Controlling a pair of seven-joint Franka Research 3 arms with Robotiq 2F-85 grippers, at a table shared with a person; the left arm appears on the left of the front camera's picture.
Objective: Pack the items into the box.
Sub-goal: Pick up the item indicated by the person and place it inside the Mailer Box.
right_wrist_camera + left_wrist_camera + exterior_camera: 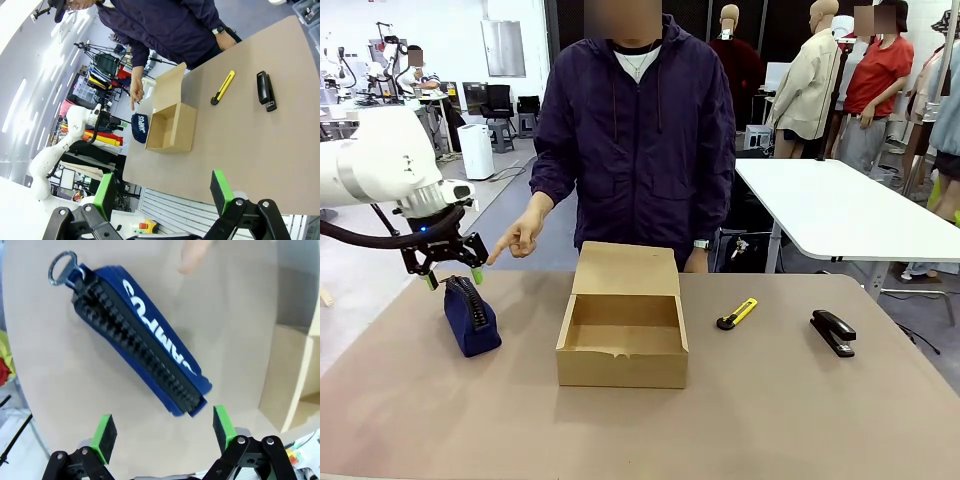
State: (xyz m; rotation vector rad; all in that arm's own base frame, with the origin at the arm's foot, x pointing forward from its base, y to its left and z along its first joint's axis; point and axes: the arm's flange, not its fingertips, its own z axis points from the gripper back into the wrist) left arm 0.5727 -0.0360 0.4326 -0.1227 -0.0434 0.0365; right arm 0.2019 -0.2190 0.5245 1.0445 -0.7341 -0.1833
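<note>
Fingers [105,436], left gripper [453,277]: spread wide over navy fabric zip pouch [142,347]. Soft, light, yielding; probably best pinched across zipper ridge.

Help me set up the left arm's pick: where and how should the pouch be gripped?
Grip the pouch mid-length, across its narrow width, coming straight down from above. It stands zip up on the table, long and slim, so the open jaws can straddle the zip and close on the two flat fabric sides. They'd likely need turning to sit square across it.
</note>
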